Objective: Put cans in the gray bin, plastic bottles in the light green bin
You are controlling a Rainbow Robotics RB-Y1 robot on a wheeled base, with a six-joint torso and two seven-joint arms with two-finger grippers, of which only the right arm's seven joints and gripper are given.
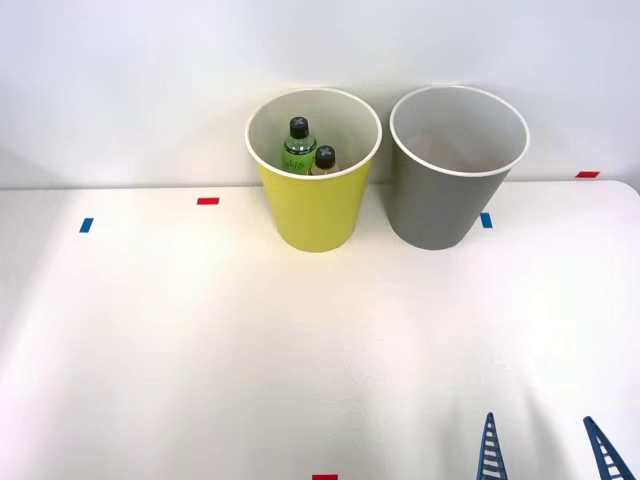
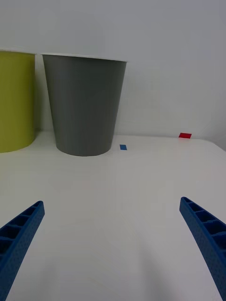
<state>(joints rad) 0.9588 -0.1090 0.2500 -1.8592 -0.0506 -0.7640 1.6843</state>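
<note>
- The white table (image 1: 200,350) carries no loose can or bottle, so my judgement is that the sorting is finished or waiting on new items; the step in hand looks like holding clear or retreating.
- The light green bin (image 1: 314,215) stands at about 12 o'clock from the table's centre, with the gray bin (image 1: 440,215) just beside it at roughly 1 o'clock, their rims near but apart.
- Both plastic bottles sit upright inside the light green bin: the green bottle (image 1: 298,148) and, touching it toward 4 o'clock, the amber bottle (image 1: 325,162).
- What shows of the gray bin's pale inside holds no can; its floor is hidden.
- The right gripper (image 1: 545,450) hangs at 5 o'clock, fingers (image 2: 21,230) spread wide and holding nothing.
- To do this well, keep the jaws parted and low-risk: any move should stay well short of the bins to avoid nudging them.
- Small red and blue tape marks (image 1: 207,201) dot the table.
</note>
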